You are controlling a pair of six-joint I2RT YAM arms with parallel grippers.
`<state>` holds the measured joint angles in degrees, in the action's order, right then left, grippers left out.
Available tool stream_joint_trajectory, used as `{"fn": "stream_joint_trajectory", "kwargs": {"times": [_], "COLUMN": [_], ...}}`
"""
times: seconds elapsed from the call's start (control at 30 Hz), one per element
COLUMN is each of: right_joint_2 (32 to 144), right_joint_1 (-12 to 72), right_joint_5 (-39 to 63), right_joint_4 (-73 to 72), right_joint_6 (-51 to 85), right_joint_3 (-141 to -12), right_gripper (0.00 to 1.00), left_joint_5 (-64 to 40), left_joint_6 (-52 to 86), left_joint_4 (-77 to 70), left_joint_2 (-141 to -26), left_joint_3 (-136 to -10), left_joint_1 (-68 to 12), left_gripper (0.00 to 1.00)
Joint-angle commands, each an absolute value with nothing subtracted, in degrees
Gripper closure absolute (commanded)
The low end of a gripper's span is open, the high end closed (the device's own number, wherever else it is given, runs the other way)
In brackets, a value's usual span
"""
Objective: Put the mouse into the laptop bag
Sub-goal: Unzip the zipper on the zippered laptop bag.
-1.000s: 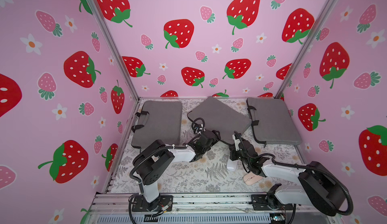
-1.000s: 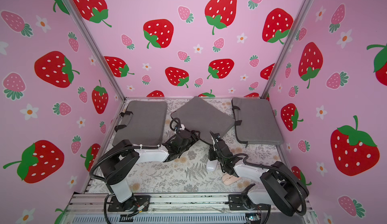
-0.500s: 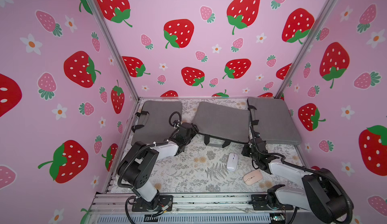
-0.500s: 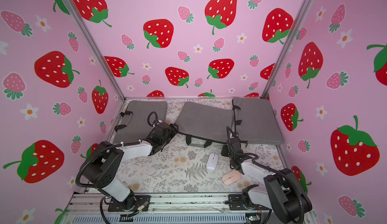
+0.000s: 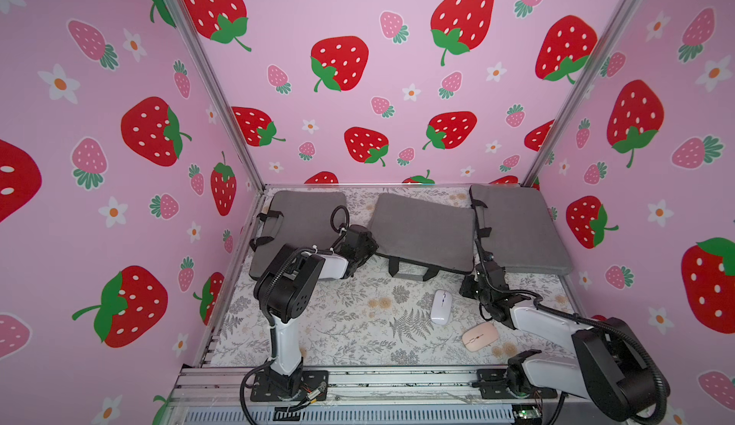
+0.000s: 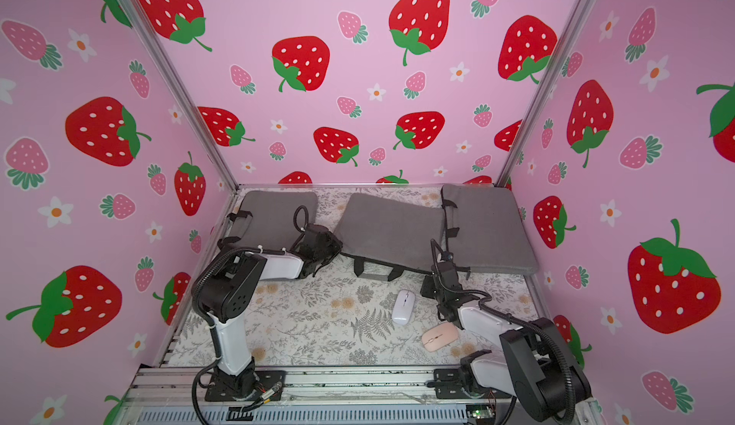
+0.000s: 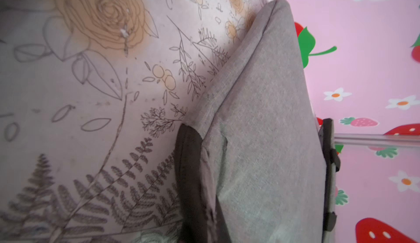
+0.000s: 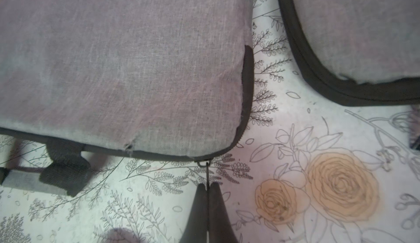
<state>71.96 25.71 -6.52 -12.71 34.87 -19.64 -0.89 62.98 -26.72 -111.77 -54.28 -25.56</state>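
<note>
In both top views we see the middle grey laptop bag (image 5: 421, 232) at the back of the counter (image 5: 338, 323). A white mouse (image 5: 441, 306) and a pink mouse (image 5: 480, 336) lie on the cloth in front of it, neither inside. The left pincer (image 5: 368, 250) sits at the bag's front left corner, the right pincer (image 5: 473, 278) at its front right corner. From the left wrist, that pincer looks closed, pinching the bag's dark-edged corner. From the right wrist, the fingers (image 8: 197, 207) press together on the zipper pull (image 8: 207, 171).
</note>
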Motion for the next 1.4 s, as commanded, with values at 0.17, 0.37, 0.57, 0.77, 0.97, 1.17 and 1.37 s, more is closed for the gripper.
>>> {"fn": "stream_joint_trajectory", "kwargs": {"times": [0.17,0.37,0.57,0.77,0.97,1.17,1.37], "right_joint_2": [81.1,89.1,94.4,95.9,92.7,89.2,86.9], "right_joint_1": [31.7,42.0,45.3,40.8,35.8,30.3,26.5], "right_joint_5": [1.3,0.1,-0.9,-3.0,-2.4,-2.1,-1.1], "right_joint_4": [-18.8,-19.9,-19.5,-19.0,-19.2,-18.9,-17.9], "right_joint_6": [33.4,31.7,31.2,29.9,29.3,28.4,28.1], "right_joint_3": [-24.7,-33.1,-38.6,-38.4,-35.0,-31.5,-30.0], "right_gripper": [1.00,1.00,1.00,1.00,1.00,1.00,1.00], "left_joint_5": [-4.1,-1.3,3.5,11.7,20.5,17.4,9.1], "left_joint_6": [64.3,65.1,68.8,72.4,72.6,70.3,65.9], "left_joint_4": [-31.6,-31.9,-37.6,-40.7,-35.7,-29.1,-28.8], "left_joint_2": [-111.9,-109.8,-106.1,-99.4,-93.4,-88.6,-90.1], "left_joint_3": [-54.6,-52.5,-43.3,-33.0,-30.5,-31.0,-33.5], "left_joint_1": [-26.4,-28.8,-31.2,-39.0,-48.0,-45.2,-40.1], "left_gripper": [1.00,1.00,1.00,1.00,0.40,0.25,0.24]}}
